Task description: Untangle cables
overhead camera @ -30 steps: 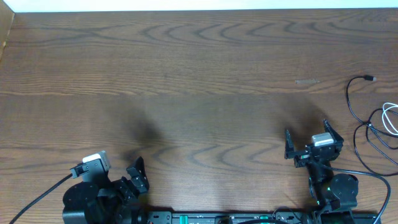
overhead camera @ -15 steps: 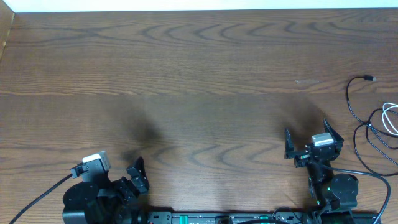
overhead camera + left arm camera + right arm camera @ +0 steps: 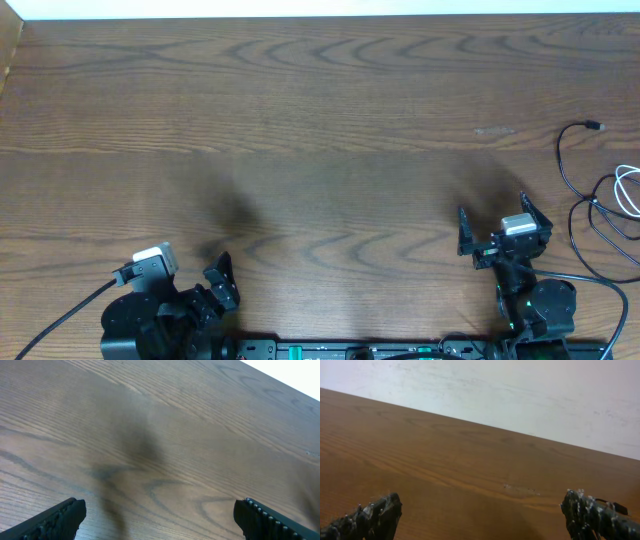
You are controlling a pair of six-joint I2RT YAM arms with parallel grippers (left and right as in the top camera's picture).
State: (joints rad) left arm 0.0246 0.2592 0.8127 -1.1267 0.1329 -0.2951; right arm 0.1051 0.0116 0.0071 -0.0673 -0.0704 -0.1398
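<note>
A dark brown wood-grain desk (image 3: 320,120) fills the overhead view, and the cords lie bunched at its far right edge. There a thin black cable (image 3: 559,158) runs from a small plug end (image 3: 595,126) in a curve down toward the near side. A thin white cable (image 3: 621,181) loops just beside it and is cut off by the edge of the picture. Whether the two cross or only lie side by side cannot be told at this size. The right gripper (image 3: 495,225) hovers near the desk's front edge, left of the cables and apart from them. In its wrist view the right gripper (image 3: 481,505) has its fingers spread wide with only bare wood between them, and the black plug end (image 3: 619,508) peeks out past the right finger. A pale scuff mark (image 3: 520,489) shows on the wood ahead, with a white wall (image 3: 520,395) behind. The left gripper (image 3: 222,280) sits at the front left corner, well apart from the cables. From its own camera the left gripper (image 3: 160,507) is likewise spread wide over bare wood. Any lettering on the arm bases is too small to read.
</note>
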